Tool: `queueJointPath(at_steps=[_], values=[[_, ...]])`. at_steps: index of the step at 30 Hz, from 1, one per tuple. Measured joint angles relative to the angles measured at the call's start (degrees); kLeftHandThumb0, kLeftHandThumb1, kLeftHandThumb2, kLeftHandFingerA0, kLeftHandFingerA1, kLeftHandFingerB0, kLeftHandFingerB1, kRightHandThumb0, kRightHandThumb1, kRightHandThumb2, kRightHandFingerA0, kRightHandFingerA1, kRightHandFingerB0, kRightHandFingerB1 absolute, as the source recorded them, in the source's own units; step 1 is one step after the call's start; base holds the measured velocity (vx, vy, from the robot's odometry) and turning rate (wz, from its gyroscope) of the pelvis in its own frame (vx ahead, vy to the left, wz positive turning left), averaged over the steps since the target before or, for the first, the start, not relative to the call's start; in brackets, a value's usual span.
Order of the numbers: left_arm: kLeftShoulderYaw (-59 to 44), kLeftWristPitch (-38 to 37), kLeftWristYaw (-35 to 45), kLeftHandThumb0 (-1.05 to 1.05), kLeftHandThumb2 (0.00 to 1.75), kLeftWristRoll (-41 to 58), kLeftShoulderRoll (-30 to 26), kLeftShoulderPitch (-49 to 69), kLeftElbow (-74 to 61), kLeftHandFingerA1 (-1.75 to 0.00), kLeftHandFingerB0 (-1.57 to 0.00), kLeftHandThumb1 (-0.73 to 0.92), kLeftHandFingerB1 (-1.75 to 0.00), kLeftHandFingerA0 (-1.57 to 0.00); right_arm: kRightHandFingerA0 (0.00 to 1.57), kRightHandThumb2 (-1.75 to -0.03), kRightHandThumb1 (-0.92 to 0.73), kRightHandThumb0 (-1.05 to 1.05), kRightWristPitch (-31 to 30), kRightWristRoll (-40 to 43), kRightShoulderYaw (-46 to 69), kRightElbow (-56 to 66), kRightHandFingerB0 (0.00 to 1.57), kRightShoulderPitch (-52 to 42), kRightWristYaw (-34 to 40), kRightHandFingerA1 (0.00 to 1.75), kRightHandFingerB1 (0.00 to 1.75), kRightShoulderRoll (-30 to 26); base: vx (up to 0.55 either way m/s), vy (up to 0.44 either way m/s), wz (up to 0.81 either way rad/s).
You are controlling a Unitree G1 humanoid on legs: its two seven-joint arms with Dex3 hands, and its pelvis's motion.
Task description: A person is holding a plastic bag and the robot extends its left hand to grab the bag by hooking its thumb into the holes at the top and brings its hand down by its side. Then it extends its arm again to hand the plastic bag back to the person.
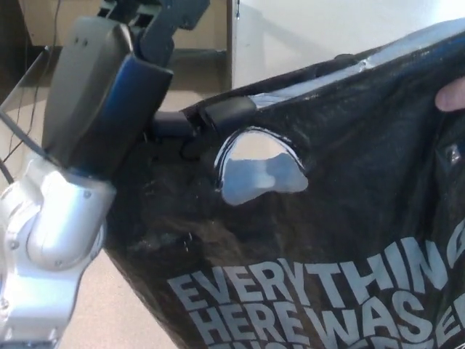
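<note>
A black plastic bag (341,240) with white lettering fills the right and middle of the head view. A person's fingertip (451,94) holds it at the right edge. An oval handle hole (258,171) is cut near the bag's top. My left hand (109,94) is raised at the upper left on its silver forearm (51,233). Its black thumb (225,113) reaches right and lies against the bag's top rim, just above and left of the hole, not through it. The other fingers (171,18) point up, apart from the bag. The hand holds nothing.
Behind the bag stand a white wall (320,29) and wooden furniture (203,25). A thin cable (18,116) runs along the left edge. Beige floor (120,305) shows below the forearm.
</note>
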State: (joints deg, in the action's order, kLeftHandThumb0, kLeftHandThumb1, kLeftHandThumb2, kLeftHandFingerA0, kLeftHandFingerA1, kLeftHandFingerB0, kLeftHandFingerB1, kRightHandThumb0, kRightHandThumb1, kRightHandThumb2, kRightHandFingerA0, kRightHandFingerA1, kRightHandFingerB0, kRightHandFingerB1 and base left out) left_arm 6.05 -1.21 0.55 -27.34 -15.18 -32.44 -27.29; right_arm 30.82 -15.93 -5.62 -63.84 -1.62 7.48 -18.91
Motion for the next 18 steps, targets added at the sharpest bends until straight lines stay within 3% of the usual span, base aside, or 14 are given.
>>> queueJointPath(at_steps=[1,2,5,10,11,16,17,18], values=[[0.0,0.0,0.0,-0.29,0.87,-0.2,0.0,-0.4,0.7,-0.50,0.00,0.33,-0.48,-0.02,0.65,-0.60,-0.68,-0.25,0.0,0.0,0.0,0.0,0.49,0.0,0.0,0.48,0.39,0.0,0.00,0.000,0.00],[0.0,0.0,0.0,-0.29,0.87,-0.4,0.0,-0.6,1.3,-0.50,0.00,0.32,-0.48,-0.01,0.61,-0.74,-0.58,-0.33,0.0,0.0,0.0,0.1,0.45,0.0,0.0,0.57,0.49,0.0,0.00,0.000,0.00],[0.0,0.0,0.0,-0.29,0.87,-0.8,0.1,-0.7,2.2,-0.49,0.00,0.33,-0.48,-0.01,0.62,-0.75,-0.58,-0.34,0.0,0.0,0.0,0.2,0.45,0.0,0.0,0.58,0.49,0.0,0.00,0.000,0.00],[0.9,0.0,0.0,-0.30,0.89,-1.9,0.4,0.5,2.7,-0.49,0.00,0.34,-0.48,-0.01,0.61,-0.75,-0.58,-0.33,0.1,0.0,0.0,0.3,0.46,0.1,0.1,0.56,0.49,0.0,0.00,0.000,0.00],[1.1,0.0,0.1,-0.30,0.89,-2.0,0.4,0.8,2.7,-0.49,0.00,0.35,-0.48,-0.01,0.64,-0.60,-0.68,-0.25,0.1,-0.1,-0.1,0.4,0.49,0.1,0.1,0.47,0.40,0.0,0.00,0.000,0.00],[2.1,0.0,0.3,-0.31,0.89,-3.1,0.3,2.7,2.5,-0.49,0.00,0.34,-0.48,-0.01,0.63,-0.60,-0.68,-0.25,-0.1,-0.1,-0.1,0.9,0.49,0.2,0.1,0.47,0.40,-0.1,0.00,0.000,0.00],[2.2,0.0,0.4,-0.31,0.90,-3.2,0.3,3.0,2.4,-0.49,0.00,0.35,-0.48,-0.01,0.60,-0.75,-0.59,-0.34,-0.1,-0.1,-0.1,1.0,0.46,0.2,0.1,0.55,0.48,-0.1,0.00,0.000,0.00],[2.2,0.0,0.4,-0.31,0.91,-3.3,0.3,3.4,2.3,-0.49,0.00,0.37,-0.48,-0.01,0.65,-0.60,-0.68,-0.25,-0.1,-0.1,-0.1,1.0,0.49,0.2,0.1,0.47,0.40,-0.1,0.00,0.000,0.00]])
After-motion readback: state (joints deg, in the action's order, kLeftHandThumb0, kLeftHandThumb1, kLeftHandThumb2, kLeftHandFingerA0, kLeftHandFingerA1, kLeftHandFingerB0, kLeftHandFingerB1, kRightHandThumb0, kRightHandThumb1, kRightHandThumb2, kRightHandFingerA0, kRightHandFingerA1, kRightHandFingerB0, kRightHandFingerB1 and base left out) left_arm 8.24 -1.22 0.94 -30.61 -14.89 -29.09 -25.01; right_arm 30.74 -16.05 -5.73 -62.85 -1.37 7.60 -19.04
